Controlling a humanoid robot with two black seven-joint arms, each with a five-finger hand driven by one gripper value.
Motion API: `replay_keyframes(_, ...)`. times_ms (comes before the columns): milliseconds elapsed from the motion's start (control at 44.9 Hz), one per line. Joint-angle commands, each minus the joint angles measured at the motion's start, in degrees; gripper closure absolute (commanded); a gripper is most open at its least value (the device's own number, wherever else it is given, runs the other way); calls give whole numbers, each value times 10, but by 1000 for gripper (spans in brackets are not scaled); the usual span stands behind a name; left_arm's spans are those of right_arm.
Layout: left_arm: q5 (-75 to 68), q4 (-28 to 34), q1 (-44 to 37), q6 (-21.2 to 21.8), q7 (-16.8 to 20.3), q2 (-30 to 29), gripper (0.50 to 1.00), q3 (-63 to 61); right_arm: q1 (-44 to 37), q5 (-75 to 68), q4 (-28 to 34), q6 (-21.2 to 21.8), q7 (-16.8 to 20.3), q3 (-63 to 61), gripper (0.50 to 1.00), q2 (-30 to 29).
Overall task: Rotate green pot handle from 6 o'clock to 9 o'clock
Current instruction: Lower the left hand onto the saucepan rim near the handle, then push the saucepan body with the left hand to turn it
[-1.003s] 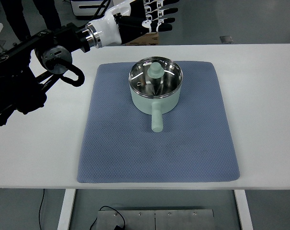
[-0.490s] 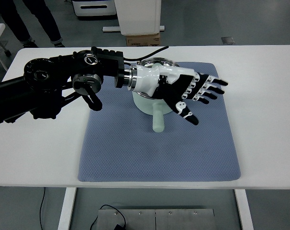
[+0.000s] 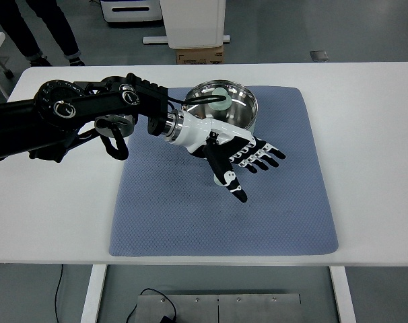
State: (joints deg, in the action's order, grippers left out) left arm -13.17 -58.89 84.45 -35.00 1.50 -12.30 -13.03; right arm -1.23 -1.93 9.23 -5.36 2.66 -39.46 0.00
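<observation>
A pale green pot [image 3: 221,111] with a glass lid and green knob stands at the back middle of the blue mat [image 3: 285,208]. Its handle points toward the near edge and is almost wholly hidden under my left hand. My left arm reaches in from the left across the mat. Its left hand [image 3: 248,161] hovers palm down over the handle, fingers [image 3: 268,156] spread toward the right, thumb pointing to the near side. The hand holds nothing. No right arm shows.
The mat lies on a white table [image 3: 372,134]. A cardboard box [image 3: 200,54] and a white cabinet stand beyond the far edge. A person's legs [image 3: 29,30] show at the top left.
My left arm swung from beyond the table's far edge down over the pot, then drew nearer and lower; the hand now covers the handle.
</observation>
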Motion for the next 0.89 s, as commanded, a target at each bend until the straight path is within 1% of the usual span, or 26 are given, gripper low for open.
replay_keyframes(0,0,0,9,0,0,0,500,-26,0,0,0,0,0,0,500,0)
replay_keyframes(646,-2,-1,33,0,-1,-9,500,-86,0,0,0,0,0,0,500,0)
replay_keyframes(869,-2,-1,44,0,-1,-23,500,-93,0,0,0,0,0,0,500,0)
